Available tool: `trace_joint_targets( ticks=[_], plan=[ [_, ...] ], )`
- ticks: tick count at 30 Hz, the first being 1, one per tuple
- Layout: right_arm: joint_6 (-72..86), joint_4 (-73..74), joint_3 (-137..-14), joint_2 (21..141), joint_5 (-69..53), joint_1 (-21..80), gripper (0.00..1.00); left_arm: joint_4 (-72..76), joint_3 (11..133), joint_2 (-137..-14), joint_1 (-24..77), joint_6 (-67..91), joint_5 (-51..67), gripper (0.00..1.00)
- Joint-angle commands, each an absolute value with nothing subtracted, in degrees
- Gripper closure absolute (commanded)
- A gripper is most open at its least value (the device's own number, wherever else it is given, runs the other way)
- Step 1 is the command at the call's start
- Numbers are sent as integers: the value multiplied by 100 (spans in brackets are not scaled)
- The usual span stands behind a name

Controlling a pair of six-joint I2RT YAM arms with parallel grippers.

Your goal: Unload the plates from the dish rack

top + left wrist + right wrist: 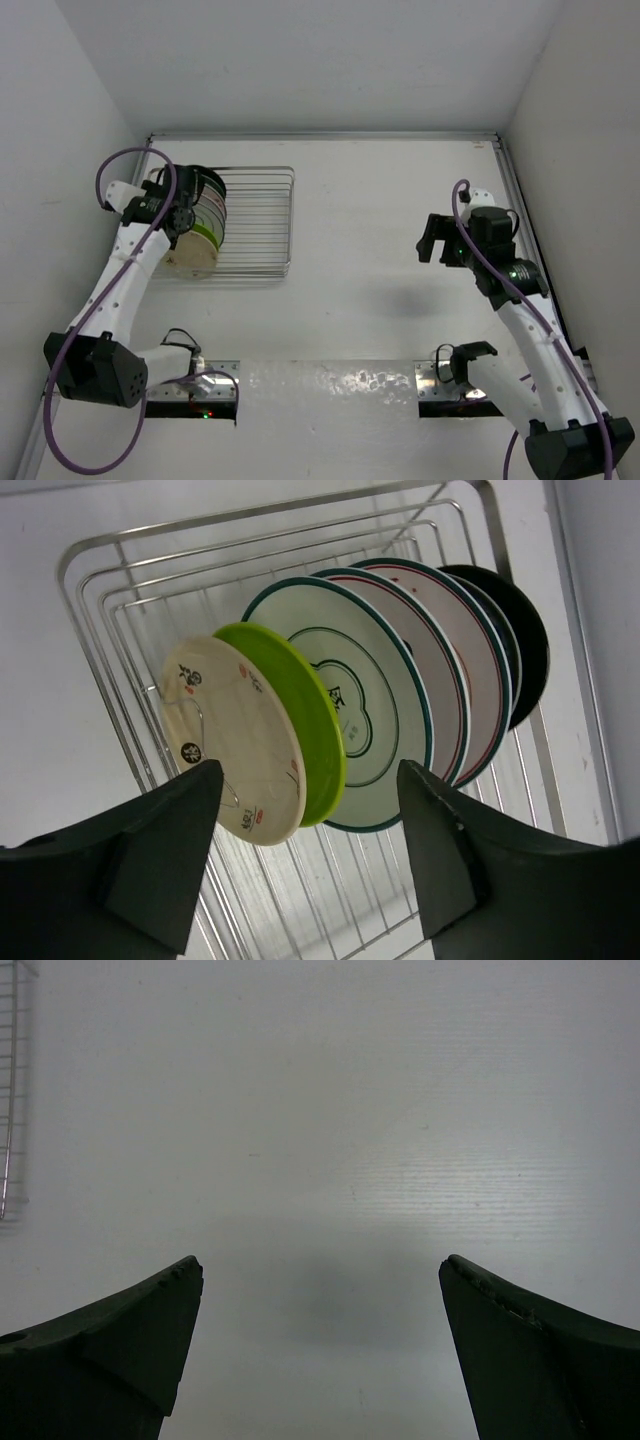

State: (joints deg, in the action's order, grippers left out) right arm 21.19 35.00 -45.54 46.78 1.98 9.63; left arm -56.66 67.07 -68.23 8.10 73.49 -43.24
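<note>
While the plates (pixel 365 710) stand on edge in a tight row, the dish rack (pixel 260 225) that holds them sits in the upper left of the top view, on the white bench (pixel 370 250). They fill only the left end of the rack, and the bars to their right are bare.

From the left wrist camera at least 6 plates can be told apart. Nearest is a cream plate (pixel 235 740) with small dark and red motifs. A lime green plate (pixel 300 705) leans close behind it. Next come a white plate with a dark green rim and outline, a white one with a thin red line near its edge (pixel 440 675), and a white one with a teal rim. A black plate (pixel 528 645) stands last, in the upper right of that frame.

The left tool (pixel 308 768) is spread, its 2 dark fingers (pixel 160 860) rising from the bottom of the frame on either side of the lower edges of the cream and green plates. Whether either finger touches a plate cannot be told.

The right tool (pixel 320 1260) is spread wide and pinches nothing. It hangs over bare bench at the right of the top view, well apart from the rack. Only a sliver of rack wire shows at the upper left edge of the right wrist view.
</note>
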Motion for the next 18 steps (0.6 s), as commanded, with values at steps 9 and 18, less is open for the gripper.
trace_joint_targets(
  ticks=[9,18],
  plan=[
    [2013,3015,-4157,4746,18,1011,1,-5379,6469,-7163,483,7426,-3498,40],
    [1995,2848,-4008,4816,-123,1011,1,-5229,6153,-7207,483,7523,-3384,45]
  ],
)
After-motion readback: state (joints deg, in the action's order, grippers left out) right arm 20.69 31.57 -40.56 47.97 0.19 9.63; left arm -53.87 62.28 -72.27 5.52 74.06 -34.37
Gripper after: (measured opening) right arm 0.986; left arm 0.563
